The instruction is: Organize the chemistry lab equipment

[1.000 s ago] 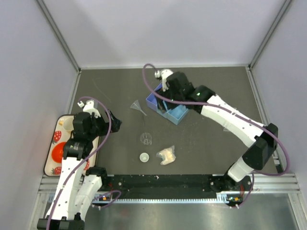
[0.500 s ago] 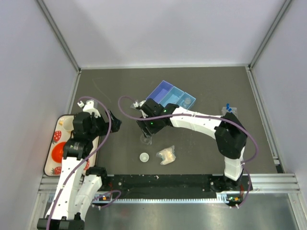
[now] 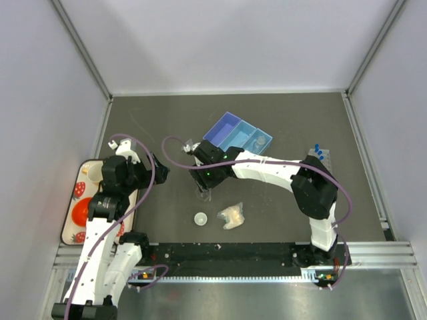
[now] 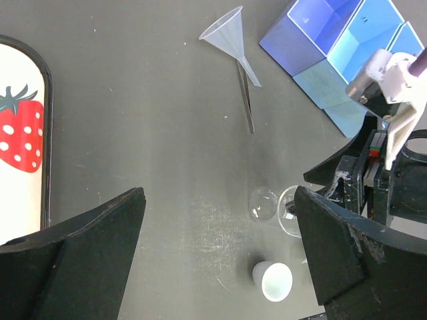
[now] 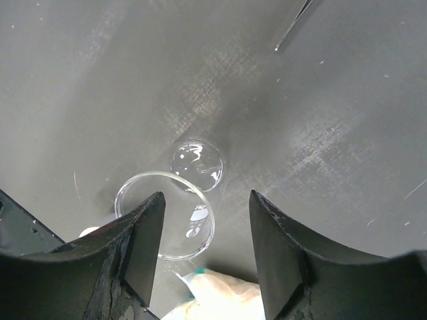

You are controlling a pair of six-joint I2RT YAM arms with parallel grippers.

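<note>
A tiny clear flask stands on the dark table, also seen in the left wrist view. My right gripper is open just above it, its fingers either side of the flask's near rim, holding nothing. In the top view the right gripper covers only the back edge of the flask. A small white dish and a pale yellowish packet lie nearer the front. The clear tube rack with blue caps is at the right, partly hidden by the right arm. My left gripper is open and empty.
A blue divided box sits at the back middle. A clear funnel lies left of it, with a thin rod beside it. The strawberry-print tray, holding orange and yellow items, is at the left edge under my left arm.
My right arm has swung from the blue box toward the front left and now hovers over the flask. The left arm has not moved.
</note>
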